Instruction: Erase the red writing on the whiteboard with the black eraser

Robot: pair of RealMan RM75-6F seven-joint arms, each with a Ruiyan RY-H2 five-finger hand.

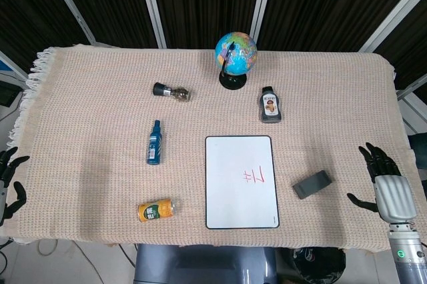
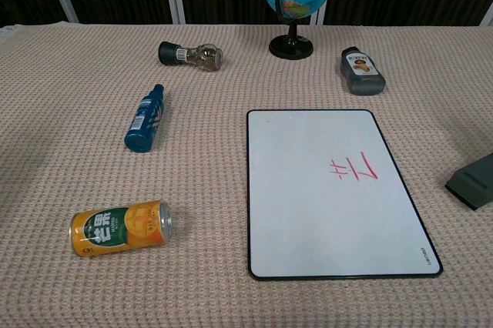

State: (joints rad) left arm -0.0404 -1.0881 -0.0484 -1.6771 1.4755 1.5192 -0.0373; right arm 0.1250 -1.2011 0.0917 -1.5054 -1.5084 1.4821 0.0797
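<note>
A black-framed whiteboard [image 1: 241, 181] [image 2: 331, 189] lies flat on the woven cloth near the front edge, with red writing [image 1: 257, 177] [image 2: 353, 168] on its right half. The black eraser [image 1: 311, 184] [image 2: 472, 181] lies on the cloth to the right of the board, cut off by the edge of the chest view. My right hand [image 1: 385, 181] hovers at the table's right front corner, right of the eraser and apart from it, fingers spread and empty. My left hand [image 1: 9, 179] hangs off the left edge, fingers apart, holding nothing.
A blue bottle [image 1: 155, 142] and an orange can [image 1: 155, 210] lie left of the board. A pepper grinder [image 1: 171, 91], a globe [image 1: 235, 57] and a grey bottle [image 1: 269, 105] sit further back.
</note>
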